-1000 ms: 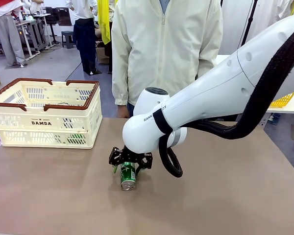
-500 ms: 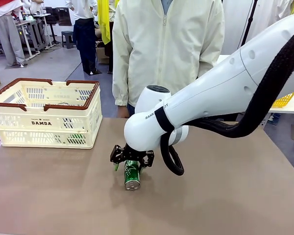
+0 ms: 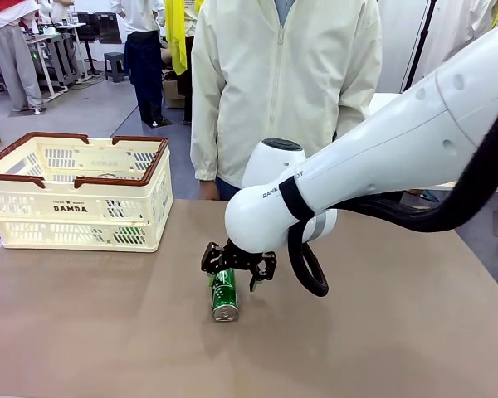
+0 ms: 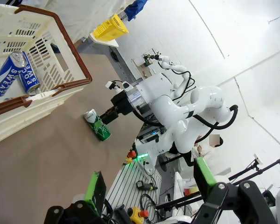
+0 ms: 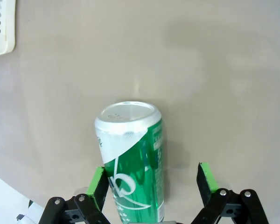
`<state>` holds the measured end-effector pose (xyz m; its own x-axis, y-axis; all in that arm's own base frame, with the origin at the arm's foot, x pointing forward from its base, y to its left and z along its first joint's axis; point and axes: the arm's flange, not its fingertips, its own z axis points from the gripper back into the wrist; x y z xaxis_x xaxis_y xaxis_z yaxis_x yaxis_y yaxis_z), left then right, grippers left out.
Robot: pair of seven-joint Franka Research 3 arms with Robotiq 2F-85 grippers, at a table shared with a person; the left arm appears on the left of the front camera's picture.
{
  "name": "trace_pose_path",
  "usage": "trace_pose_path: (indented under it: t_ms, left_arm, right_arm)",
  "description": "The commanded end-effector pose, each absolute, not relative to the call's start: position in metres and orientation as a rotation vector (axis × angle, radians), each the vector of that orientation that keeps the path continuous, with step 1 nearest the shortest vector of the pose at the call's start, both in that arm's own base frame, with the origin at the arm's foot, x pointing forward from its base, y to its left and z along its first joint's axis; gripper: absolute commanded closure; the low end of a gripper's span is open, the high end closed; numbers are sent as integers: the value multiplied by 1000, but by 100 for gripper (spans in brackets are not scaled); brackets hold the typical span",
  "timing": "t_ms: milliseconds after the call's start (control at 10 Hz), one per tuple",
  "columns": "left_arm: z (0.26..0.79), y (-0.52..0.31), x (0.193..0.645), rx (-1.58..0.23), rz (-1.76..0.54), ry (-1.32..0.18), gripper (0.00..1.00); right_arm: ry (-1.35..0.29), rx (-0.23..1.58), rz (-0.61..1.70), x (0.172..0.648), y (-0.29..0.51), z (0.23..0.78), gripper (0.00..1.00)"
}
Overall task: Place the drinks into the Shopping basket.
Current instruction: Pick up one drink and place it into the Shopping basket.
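Observation:
A green drink can lies on its side on the brown table, silver top toward me. My right gripper hangs open over its far end. In the right wrist view the can lies between the green pads, close to the left one, with a gap to the right one. The cream Shopping basket with its brown rim stands at the back left. The left wrist view looks into the basket, where two blue cans lie. My left gripper is open and holds nothing.
A person in a cream jacket stands at the far edge, arms down. Something green shows through the basket's lower slots. A yellow basket sits on another table far off. The table's right half is bare.
My right gripper has drifted right and slightly up. The green can has shifted a little to the right on the table. The left arm has not moved.

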<state>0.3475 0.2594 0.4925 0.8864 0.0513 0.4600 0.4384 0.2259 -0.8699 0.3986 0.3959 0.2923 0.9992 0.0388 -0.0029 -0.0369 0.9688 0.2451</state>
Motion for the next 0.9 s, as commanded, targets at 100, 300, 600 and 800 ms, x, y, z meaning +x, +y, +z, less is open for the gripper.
trace_pose_path:
  t_ms: [100, 300, 600, 800]
  left_arm:
    - [497, 258, 348, -1340, -266, -444, 0]
    - [497, 258, 348, -1340, -266, -444, 0]
    - [497, 258, 348, -1340, -266, -444, 0]
    - [497, 258, 348, -1340, -266, -444, 0]
  right_arm:
    - [-64, 458, -7, 380, 348, 332, 0]
    - [-80, 626, -50, 366, 296, 350, 0]
    - [-40, 741, -85, 324, 200, 378, 0]
    - [22, 1070, -73, 297, 117, 410, 0]
